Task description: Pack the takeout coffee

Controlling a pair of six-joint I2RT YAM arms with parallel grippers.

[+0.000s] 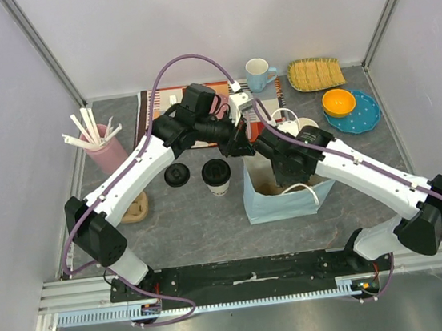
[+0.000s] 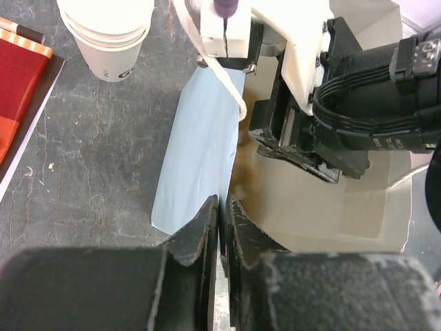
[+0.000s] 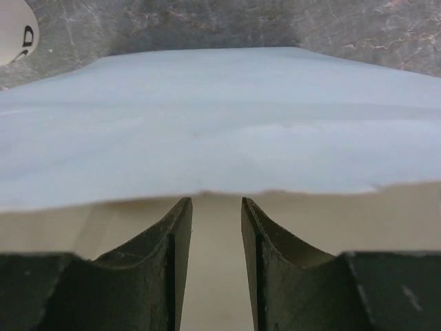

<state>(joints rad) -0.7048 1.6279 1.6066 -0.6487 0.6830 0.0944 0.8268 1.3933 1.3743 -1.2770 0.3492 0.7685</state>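
Note:
The takeout coffee, a cream paper cup with a black lid (image 1: 216, 174), stands on the table left of the light blue paper bag (image 1: 278, 204). A loose black lid (image 1: 177, 174) lies beside it. My left gripper (image 2: 222, 203) is shut on the bag's rim, with the blue outer wall (image 2: 200, 152) to its left and the brown inside to its right; in the top view it sits at the bag's back left corner (image 1: 243, 145). My right gripper (image 3: 215, 203) is open inside the bag (image 3: 220, 117), nothing between its fingers. Its wrist (image 1: 289, 161) hangs over the bag's mouth.
A stack of lidless cream cups (image 2: 110, 31) stands just behind the bag, next to a red striped mat (image 1: 161, 108). A pink holder with white sticks (image 1: 102, 148) is at the left. A blue mug (image 1: 258, 72), a woven tray (image 1: 315, 73) and an orange bowl (image 1: 338, 102) are at the back right.

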